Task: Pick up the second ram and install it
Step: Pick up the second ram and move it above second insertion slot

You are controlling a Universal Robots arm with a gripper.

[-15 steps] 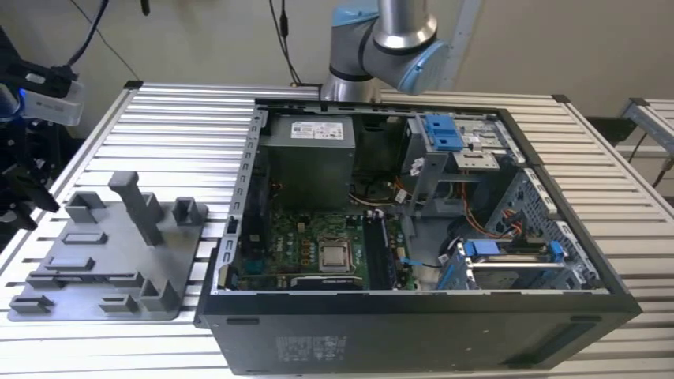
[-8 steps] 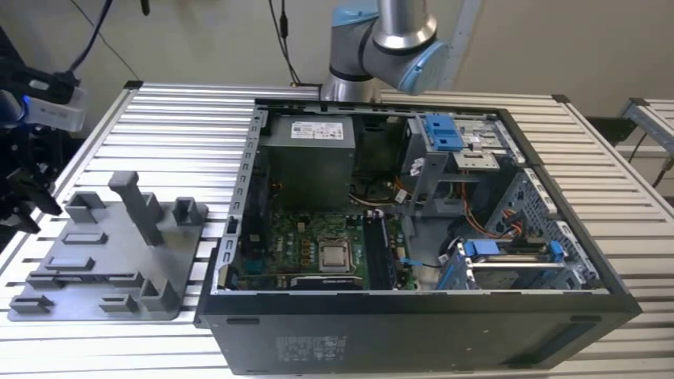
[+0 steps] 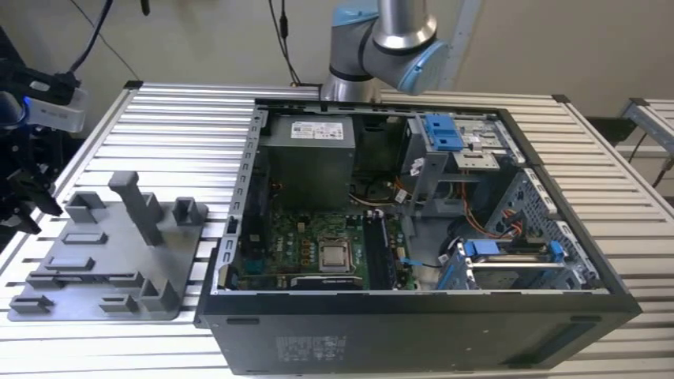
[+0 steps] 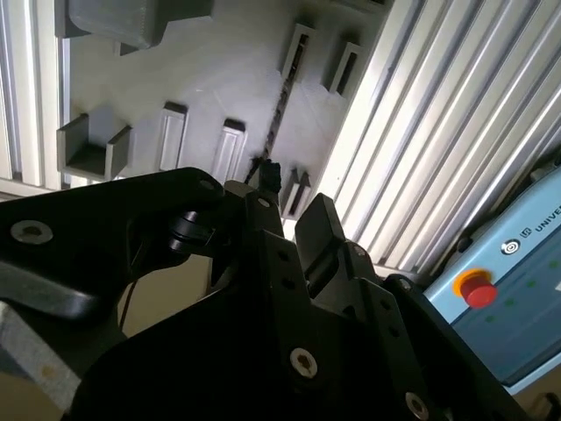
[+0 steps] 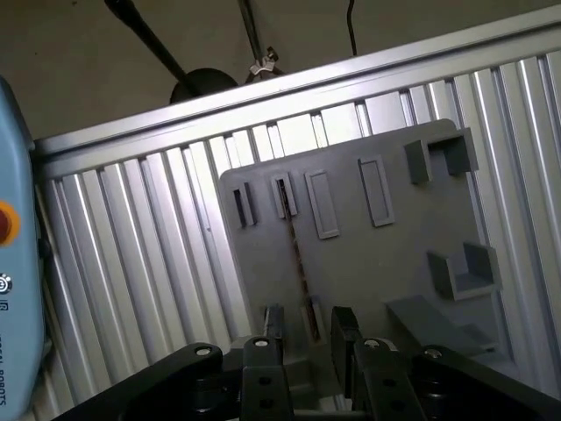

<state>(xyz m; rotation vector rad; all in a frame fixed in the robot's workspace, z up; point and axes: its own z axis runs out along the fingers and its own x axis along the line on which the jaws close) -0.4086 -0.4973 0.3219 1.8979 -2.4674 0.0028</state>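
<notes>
In the first wrist view the memory board (image 5: 295, 254) stands edge-on in the grey plate (image 5: 377, 237), its flat faces hidden. Where it ends between the fingers of the pincer (image 5: 307, 320) is too dim to tell. The picture's edge cuts off the pincer's body and a blue box (image 5: 16, 263). In the exterior view the arm (image 3: 384, 35) is cut off above, its foot hidden behind the computer case (image 3: 421, 332).

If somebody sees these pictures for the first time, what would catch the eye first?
The open computer case fills the middle of the exterior view, its green motherboard exposed, with the grey fixture plate beside it at the exterior view's left. In the first wrist view the tool hangs over that plate, fingers apart, in line with the thin dark second ram, which stands edge-on in the plate.
</notes>
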